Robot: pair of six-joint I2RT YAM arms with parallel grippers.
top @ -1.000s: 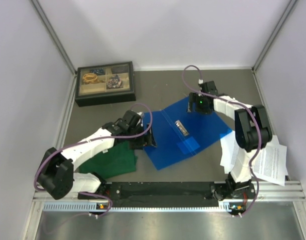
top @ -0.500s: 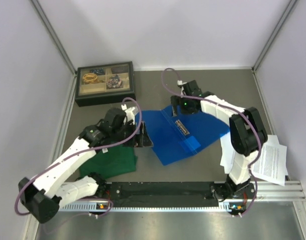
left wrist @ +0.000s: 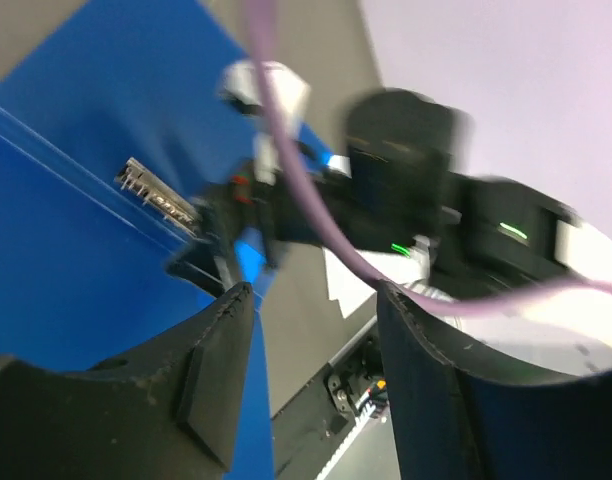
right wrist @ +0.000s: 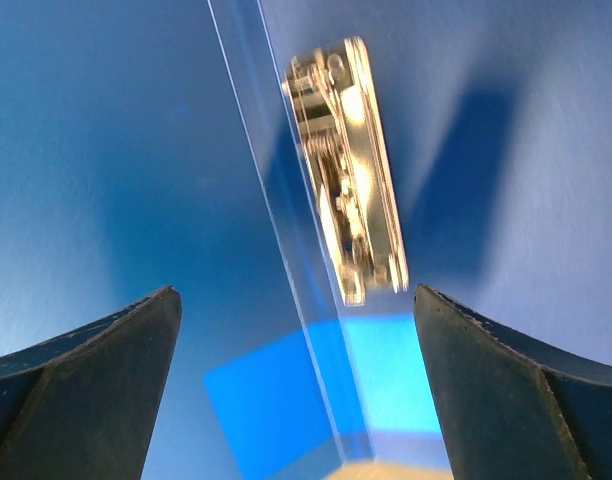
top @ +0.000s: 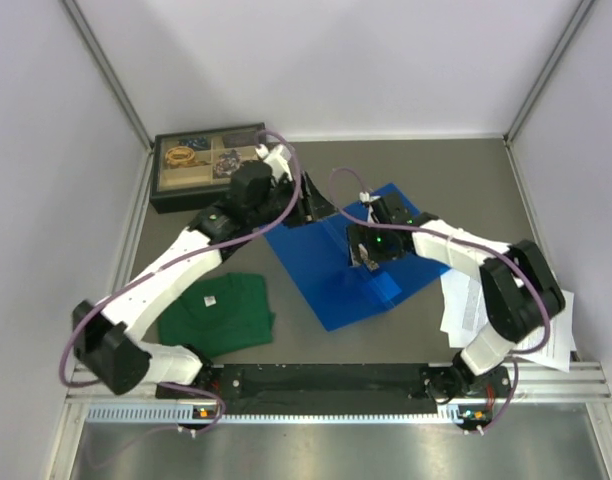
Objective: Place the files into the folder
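Observation:
The blue folder (top: 321,270) lies open on the table, its metal ring clip (right wrist: 346,170) along the spine. My right gripper (top: 366,250) hovers just above the clip, open and empty; in the right wrist view the gripper (right wrist: 296,295) has its jaws wide apart over the blue plastic (right wrist: 106,150). My left gripper (top: 314,205) is high above the folder's far left edge, open and empty. In the left wrist view it (left wrist: 311,300) shows nothing between its fingers; the folder (left wrist: 76,260) and clip (left wrist: 156,190) lie to the left. The files (top: 546,325) lie at the right edge, partly under the right arm.
A green folded shirt (top: 221,310) lies left of the folder near the front. A black compartment box (top: 211,165) with small items stands at the back left. Side walls close in on both sides. The arm rail (top: 326,385) runs along the near edge.
My left arm swung from the folder's left edge up high above its far left edge, uncovering the green shirt. My right gripper moved from the folder's far corner down over the ring clip.

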